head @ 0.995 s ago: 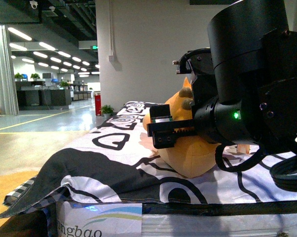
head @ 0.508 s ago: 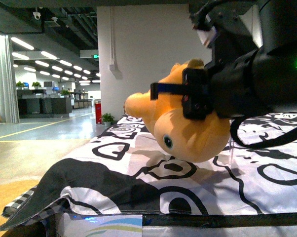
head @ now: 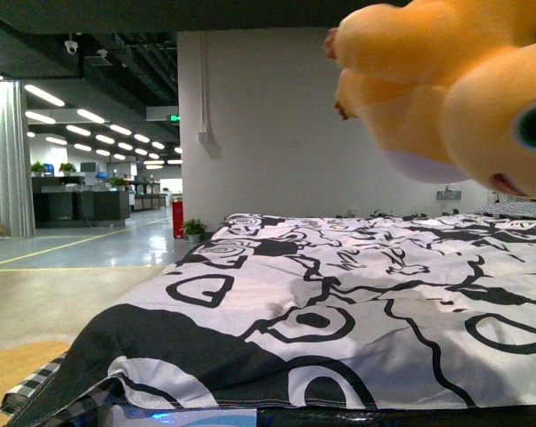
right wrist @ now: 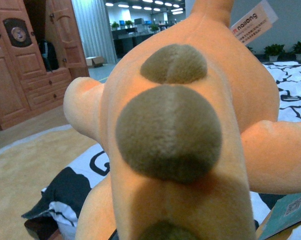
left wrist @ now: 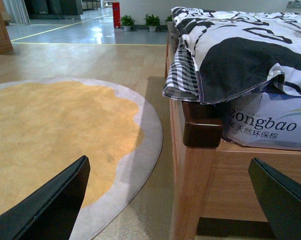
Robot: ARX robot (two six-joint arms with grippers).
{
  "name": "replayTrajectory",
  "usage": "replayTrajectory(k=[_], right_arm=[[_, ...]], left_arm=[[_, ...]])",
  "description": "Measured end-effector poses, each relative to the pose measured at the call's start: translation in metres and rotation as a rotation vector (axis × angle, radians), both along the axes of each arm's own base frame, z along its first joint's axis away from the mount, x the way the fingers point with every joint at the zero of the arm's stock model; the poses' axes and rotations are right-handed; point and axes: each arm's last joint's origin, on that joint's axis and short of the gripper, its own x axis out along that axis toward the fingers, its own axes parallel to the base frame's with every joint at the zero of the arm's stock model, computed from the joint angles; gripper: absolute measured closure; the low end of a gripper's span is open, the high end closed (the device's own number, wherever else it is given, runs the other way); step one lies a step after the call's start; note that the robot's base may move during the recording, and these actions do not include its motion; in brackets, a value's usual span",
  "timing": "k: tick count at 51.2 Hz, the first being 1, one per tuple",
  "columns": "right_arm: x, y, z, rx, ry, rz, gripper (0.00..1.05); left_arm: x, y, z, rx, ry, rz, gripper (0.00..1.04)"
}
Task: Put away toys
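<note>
Plush toy [head: 446, 98] aloft at 2 o'clock above quilt [head: 339, 294]; carry it high and level. Left gripper [left wrist: 168, 161] spread wide, empty; right gripper unseen, grip cannot be told.

Front and low left wrist views share the bedspread [head: 339, 294] — right wrist presses close to the toy [right wrist: 180, 150].

Bright ceiling lights [head: 50, 93]; soft blur on plush [head: 446, 80]

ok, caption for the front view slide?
Orange plush toy hangs close to the camera, clear above the black-and-white bedspread.
</note>
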Motion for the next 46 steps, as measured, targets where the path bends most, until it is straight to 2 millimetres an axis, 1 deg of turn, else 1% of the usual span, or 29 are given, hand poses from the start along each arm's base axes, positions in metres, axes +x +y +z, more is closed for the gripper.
replayTrajectory(k=[5,9,16,20,29,39,46], right_arm=[[-0.020,-0.017,-0.015,0.006,0.002,0.019,0.97],[-0.037,-0.031,-0.034,0.029,0.017,0.029,0.97],[-0.059,-0.042,-0.064,0.072,0.047,0.009,0.97],[-0.070,-0.041,-0.083,0.095,0.065,0.019,0.97],[-0.084,-0.032,-0.112,0.119,0.091,0.023,0.97],[-0.094,-0.018,-0.138,0.124,0.065,0.003,0.97],[-0.095,-0.012,-0.153,0.103,0.029,-0.047,0.97]], left_arm=[[0.000,0.000,0.000,0.000,0.000,0.000,0.06],[0.000,0.000,0.000,0.000,0.000,0.000,0.06],[0.000,0.000,0.000,0.000,0.000,0.000,0.06],[0.000,0.000,0.000,0.000,0.000,0.000,0.06],[0.000,0.000,0.000,0.000,0.000,0.000,0.06],[0.000,0.000,0.000,0.000,0.000,0.000,0.06],[0.000,0.000,0.000,0.000,0.000,0.000,0.06]])
